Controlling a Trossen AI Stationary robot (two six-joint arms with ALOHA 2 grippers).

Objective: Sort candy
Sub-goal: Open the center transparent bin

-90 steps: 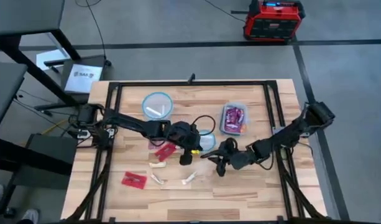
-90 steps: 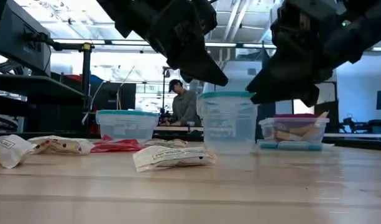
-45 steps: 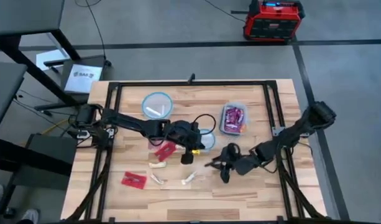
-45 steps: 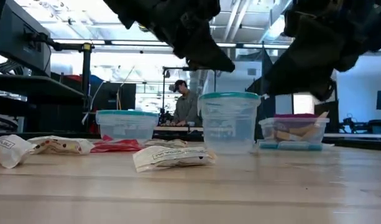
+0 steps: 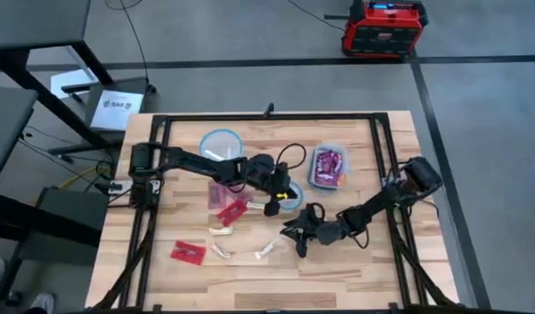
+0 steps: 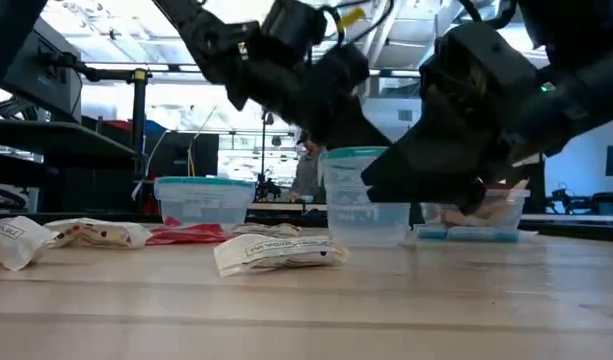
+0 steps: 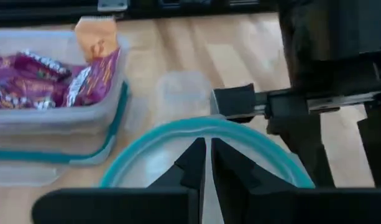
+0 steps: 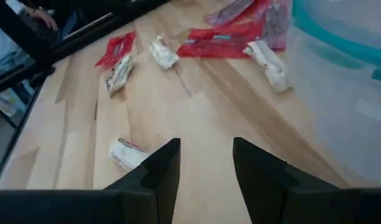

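**Sorting partly done, loose candy left on the desk**

We judge the job to be somewhere in the middle. The rectangular container (image 5: 328, 167) toward the desk's far right side already holds a heap of purple packets (image 7: 28, 74) with an orange one among them, and the large round container (image 5: 221, 146) near the far edge has a white stick (image 5: 215, 155) inside. The small round container (image 5: 290, 194) at mid-desk shows nothing we can make out in it.

What remains lies toward the near edge and left of centre: a red packet (image 5: 188, 252) nearest the near left corner, another red packet (image 5: 232, 211) just left of the small round container, and several white sticks between them, one (image 5: 265, 251) close to our right gripper.

Our left gripper (image 5: 275, 195) hangs over the rim of the small round container; in its wrist view its fingers are pressed together with nothing we can see between them. Our right gripper (image 5: 298, 235) sits low near the middle of the desk, fingers spread and empty, facing a white stick (image 8: 127, 153) just ahead of it. We reckon that gripper goes to the small round container next.
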